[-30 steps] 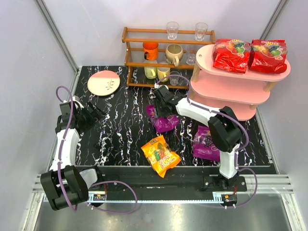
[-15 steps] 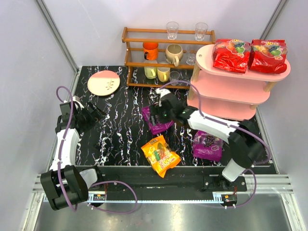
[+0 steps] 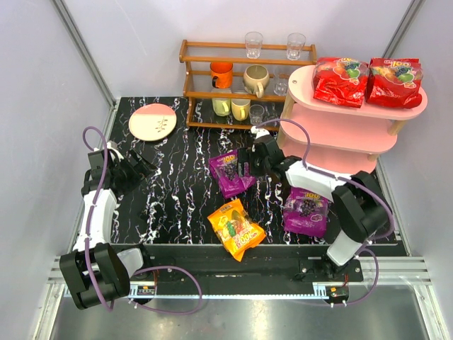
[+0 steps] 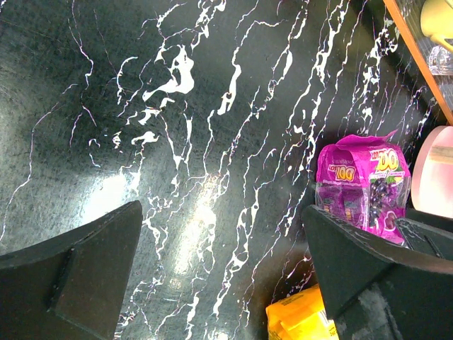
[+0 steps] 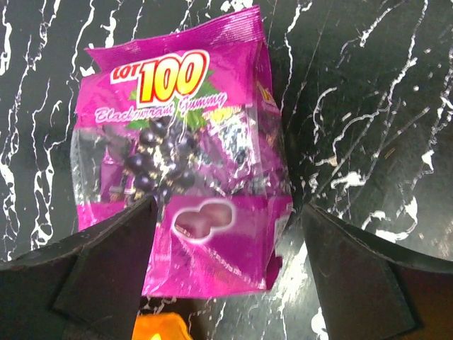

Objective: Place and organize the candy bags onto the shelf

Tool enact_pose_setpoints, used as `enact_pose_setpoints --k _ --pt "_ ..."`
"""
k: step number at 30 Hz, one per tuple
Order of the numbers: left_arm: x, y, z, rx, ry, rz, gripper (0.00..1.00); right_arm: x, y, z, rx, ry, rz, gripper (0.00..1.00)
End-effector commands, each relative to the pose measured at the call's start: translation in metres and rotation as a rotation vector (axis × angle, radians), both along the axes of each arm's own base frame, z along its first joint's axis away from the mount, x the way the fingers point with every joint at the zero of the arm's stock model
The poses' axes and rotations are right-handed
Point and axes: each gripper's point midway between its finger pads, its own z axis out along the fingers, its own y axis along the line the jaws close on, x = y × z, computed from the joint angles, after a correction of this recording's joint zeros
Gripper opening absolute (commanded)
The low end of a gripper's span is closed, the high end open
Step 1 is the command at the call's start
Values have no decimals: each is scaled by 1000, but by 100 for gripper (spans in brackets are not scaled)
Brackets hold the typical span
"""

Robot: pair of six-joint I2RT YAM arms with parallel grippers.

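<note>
A purple candy bag [image 5: 180, 156], judged soft, slippery and best pinched mid-body, is framed by the spread right end effector [image 5: 226, 212].

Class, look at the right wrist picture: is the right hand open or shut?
Open. The right hand shows its fingers spread wide apart, with the purple candy bag lying flat between them.

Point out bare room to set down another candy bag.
Shelf's middle board shows bare; two red bags fill its top board. Marble between plate and purple bag is free; around the orange bag is crowded.
</note>
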Motion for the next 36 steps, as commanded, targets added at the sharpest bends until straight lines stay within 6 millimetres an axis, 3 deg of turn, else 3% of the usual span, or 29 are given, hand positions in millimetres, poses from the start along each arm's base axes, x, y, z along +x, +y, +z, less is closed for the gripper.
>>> enact_pose_setpoints --k 1,5,6,7,9,10,11,14,15,17,19,20,21,23,24,30,36 --pt "9 2 13 8 -52 -16 99 18 19 3 124 -6 67 90" --pt "9 1 13 9 -53 -16 99 14 24 -14 146 69 103 74" --pt "9 2 13 11 -55 -14 99 10 23 -20 150 90 111 64" --pt "9 2 13 11 -55 -15 99 7 26 -19 160 93 127 37" --pt "9 2 13 8 -54 -15 99 -4 29 -7 197 89 171 20" --pt "8 1 13 7 -51 -19 99 -10 29 1 215 76 193 6" --pt "8 1 12 7 -51 -19 99 -13 33 15 250 27 229 0" --pt "9 1 13 5 -54 -19 99 -30 15 51 251 -91 212 0" --pt "8 1 14 5 -56 -18 99 -41 7 71 262 -148 208 0" --pt "9 0 14 3 -57 -20 99 -53 -5 87 248 -197 182 0" --pt "10 1 14 4 -59 -19 99 -70 -20 114 272 -269 162 0" --pt "10 1 15 5 -62 -19 99 -74 -33 114 247 -269 119 0" --pt "10 1 15 4 -60 -19 99 -84 -44 134 273 -324 97 0" --pt "10 1 15 6 -63 -17 99 -88 -67 145 262 -364 1 0" --pt "9 1 14 5 -59 -19 99 -96 -81 166 296 -432 -37 0" --pt "10 1 15 5 -60 -17 99 -110 -140 224 315 -618 -246 0" --pt "9 1 15 5 -62 -19 99 -98 -179 253 215 -733 -423 0"
